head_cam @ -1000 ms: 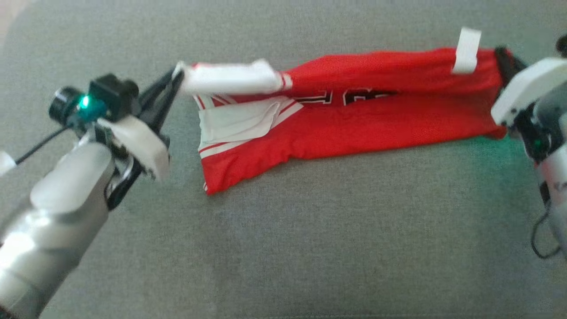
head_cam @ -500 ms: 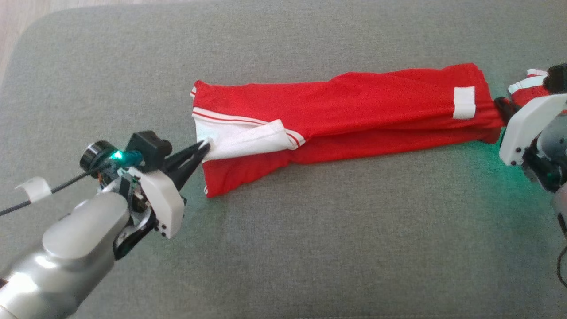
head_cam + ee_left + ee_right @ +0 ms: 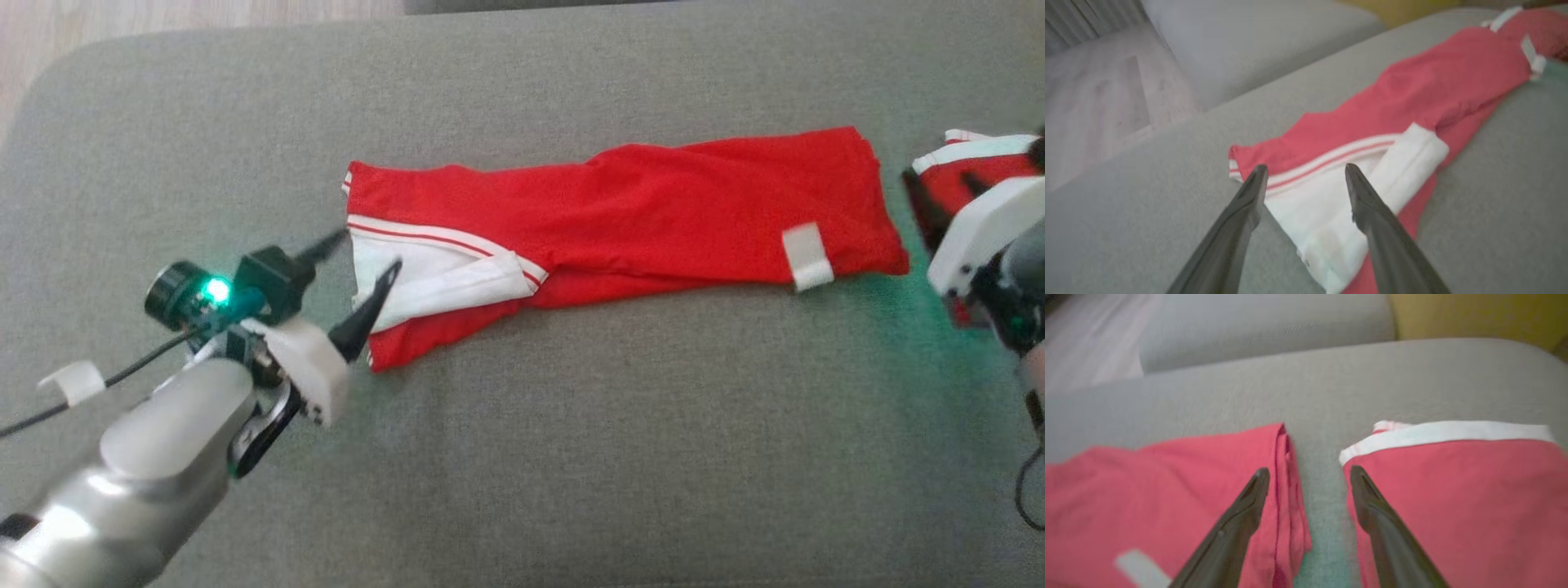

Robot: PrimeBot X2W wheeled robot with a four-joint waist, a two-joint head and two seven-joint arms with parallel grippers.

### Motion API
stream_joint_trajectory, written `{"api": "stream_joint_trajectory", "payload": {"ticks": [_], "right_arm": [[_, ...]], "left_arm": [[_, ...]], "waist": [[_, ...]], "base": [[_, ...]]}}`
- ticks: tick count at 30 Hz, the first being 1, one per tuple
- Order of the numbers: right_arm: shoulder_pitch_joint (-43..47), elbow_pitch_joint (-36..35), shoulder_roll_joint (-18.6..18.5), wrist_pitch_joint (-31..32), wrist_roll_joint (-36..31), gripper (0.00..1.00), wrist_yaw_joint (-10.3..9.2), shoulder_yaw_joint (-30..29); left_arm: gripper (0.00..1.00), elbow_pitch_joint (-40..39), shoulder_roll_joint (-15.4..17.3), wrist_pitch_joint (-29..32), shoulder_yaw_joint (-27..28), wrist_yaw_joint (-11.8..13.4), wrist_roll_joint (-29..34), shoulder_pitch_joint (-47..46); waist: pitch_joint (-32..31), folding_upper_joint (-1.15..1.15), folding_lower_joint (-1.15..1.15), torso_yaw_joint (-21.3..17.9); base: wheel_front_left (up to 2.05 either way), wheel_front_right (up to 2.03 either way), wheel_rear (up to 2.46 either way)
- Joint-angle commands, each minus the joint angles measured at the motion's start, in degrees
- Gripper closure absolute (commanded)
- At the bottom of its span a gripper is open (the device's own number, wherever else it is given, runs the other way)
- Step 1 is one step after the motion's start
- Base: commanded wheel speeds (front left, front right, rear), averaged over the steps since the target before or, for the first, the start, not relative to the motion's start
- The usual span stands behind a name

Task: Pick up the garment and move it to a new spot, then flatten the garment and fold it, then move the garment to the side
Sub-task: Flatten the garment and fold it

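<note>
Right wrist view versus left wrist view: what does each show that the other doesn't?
Right wrist view: the open right gripper straddling a strip of grey sofa cushion between the end of the folded red garment and a red piece with a white band. Left wrist view: the open left gripper over the garment's white striped end. Both: the garment, its white tag, the cushion.

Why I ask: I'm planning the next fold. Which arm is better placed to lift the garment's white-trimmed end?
Left, probably. The left gripper is open right over the white-trimmed end of the garment; the right gripper hangs open at the far, plain red end.
</note>
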Motion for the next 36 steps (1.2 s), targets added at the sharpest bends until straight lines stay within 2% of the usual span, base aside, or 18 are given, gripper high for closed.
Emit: {"api": "stream_joint_trajectory", "payload": {"ticks": [1,5,8,12,13,16,17,21,26,31,36], "right_arm": [[-2.2,-1.3,0.3,-2.5,0.7,0.0,-0.05,-1.6],[-3.9,-3.3,3.5,-10.1,0.2,0.0,-0.05,-5.0],[-3.3,-5.8,6.9,-15.3,0.6,0.0,-0.05,-6.3],[-1.0,-9.6,10.0,-22.6,-0.9,0.0,-0.05,-7.0],[-1.0,-9.6,10.0,-22.6,-0.9,0.0,-0.05,-7.0],[1.8,-12.2,12.0,-27.3,-3.3,0.0,-0.05,-8.2],[4.5,-14.1,13.2,-29.0,-6.1,0.0,-0.05,-9.1],[11.4,-18.6,17.4,-30.1,-11.7,0.0,-0.05,-11.6],[20.1,-24.4,20.9,-30.3,-18.2,0.0,-0.05,-14.2],[26.4,-28.6,22.1,-30.3,-21.6,0.0,-0.05,-16.1],[27.0,-30.3,22.3,-30.3,-22.6,0.0,-0.05,-16.3]], "left_arm": [[0.0,-0.3,0.4,-2.7,4.4,1.6,-0.4,-2.4],[0.0,0.8,-2.5,-9.2,9.4,5.8,-1.3,-3.3],[0.0,0.3,-3.7,-10.8,13.8,9.0,-0.8,-2.8],[0.0,-6.6,-5.1,-11.0,23.2,14.0,4.1,0.8],[0.0,-6.6,-5.1,-11.0,23.2,14.0,4.1,0.8],[0.0,-11.3,-6.2,-11.0,28.4,15.8,8.3,6.5],[0.0,-13.7,-7.4,-11.0,32.0,16.4,10.0,10.7],[0.0,-15.7,-9.5,-11.0,36.8,15.4,12.6,18.9],[0.0,-17.2,-12.9,-11.0,41.6,14.5,18.1,26.4],[0.0,-17.9,-16.6,-11.0,45.6,12.2,22.2,31.6],[0.0,-17.7,-19.2,-11.0,48.5,9.2,25.4,31.9]], "waist": [[-0.9,0.0,0.0,-0.1],[-2.7,0.0,0.0,-0.6],[-4.1,0.0,0.0,-1.1],[-5.0,0.0,0.0,-1.3],[-5.0,0.0,0.0,-1.3],[-5.4,0.0,0.0,-1.0],[-5.7,0.0,0.0,-0.7],[-6.1,0.0,0.0,-0.4],[-6.4,0.0,0.0,-0.1],[-6.0,0.0,0.0,0.1],[-4.1,0.0,0.0,0.6]], "base": [[0.0,0.0,0.0],[0.0,0.0,0.0],[0.0,0.0,0.0],[0.0,0.0,0.0],[0.0,0.0,0.0],[0.0,0.0,0.0],[0.0,0.0,0.0],[0.0,0.0,0.0],[0.0,0.0,0.0],[0.0,0.0,0.0],[0.0,0.0,0.0]]}}
